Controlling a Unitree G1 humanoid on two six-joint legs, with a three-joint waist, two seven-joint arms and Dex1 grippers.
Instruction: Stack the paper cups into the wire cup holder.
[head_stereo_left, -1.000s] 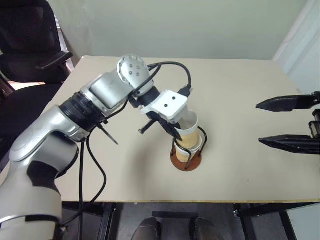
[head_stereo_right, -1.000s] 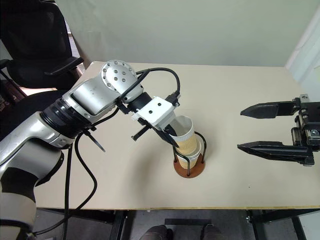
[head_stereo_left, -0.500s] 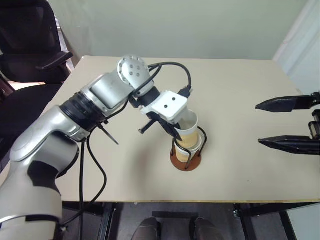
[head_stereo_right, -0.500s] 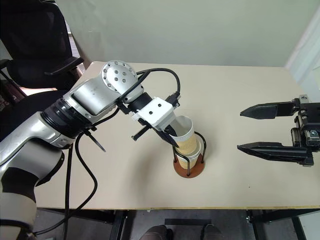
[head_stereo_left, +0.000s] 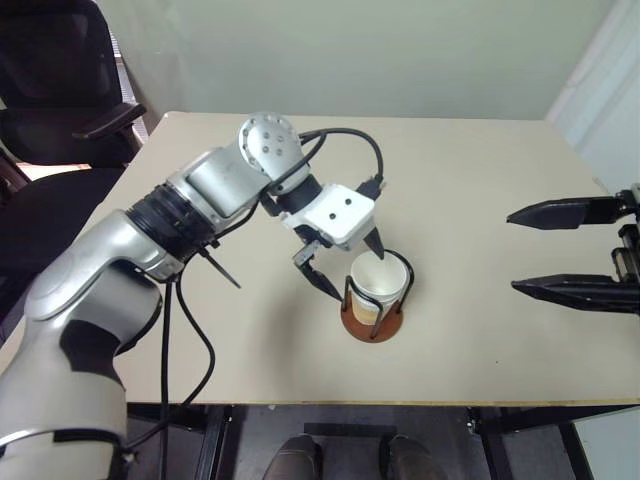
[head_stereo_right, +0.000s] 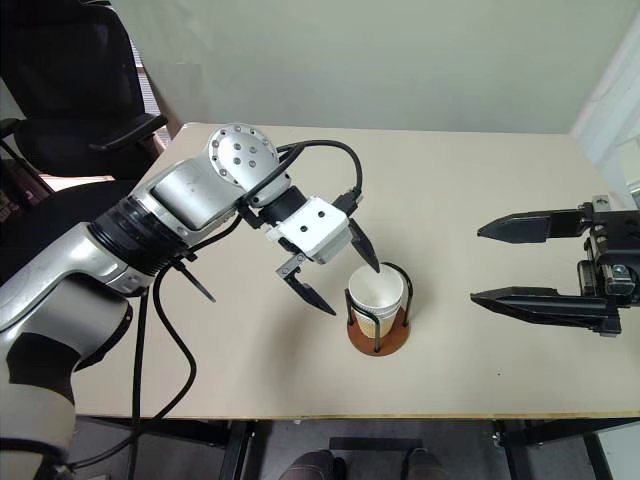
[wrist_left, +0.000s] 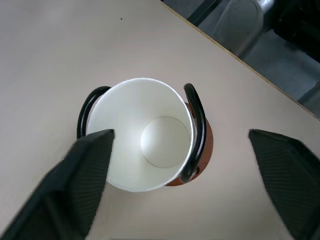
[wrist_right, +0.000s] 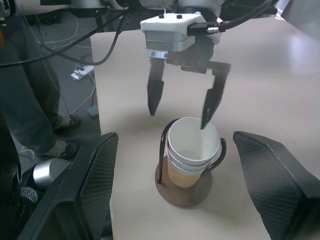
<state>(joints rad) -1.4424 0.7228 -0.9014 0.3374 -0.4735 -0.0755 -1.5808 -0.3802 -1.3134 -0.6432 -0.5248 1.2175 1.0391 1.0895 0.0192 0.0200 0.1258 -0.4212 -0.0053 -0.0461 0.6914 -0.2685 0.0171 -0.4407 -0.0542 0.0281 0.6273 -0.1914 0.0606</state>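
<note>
With the paper cups (head_stereo_right: 376, 296) nested one inside another in the wire cup holder (head_stereo_right: 378, 336), which stands near the middle of the counter's (head_stereo_right: 480, 200) front edge, the stacking looks done. Just above the top rim hovers the left end effector (head_stereo_right: 334, 275), released, its two black fingers spread wide to either side of the cup and gripping nothing. To finish cleanly it should probably lift straight up, keeping both fingers clear of rim and wire loops; the right end effector (head_stereo_right: 512, 262) waits spread and empty, well apart toward the right edge.
</note>
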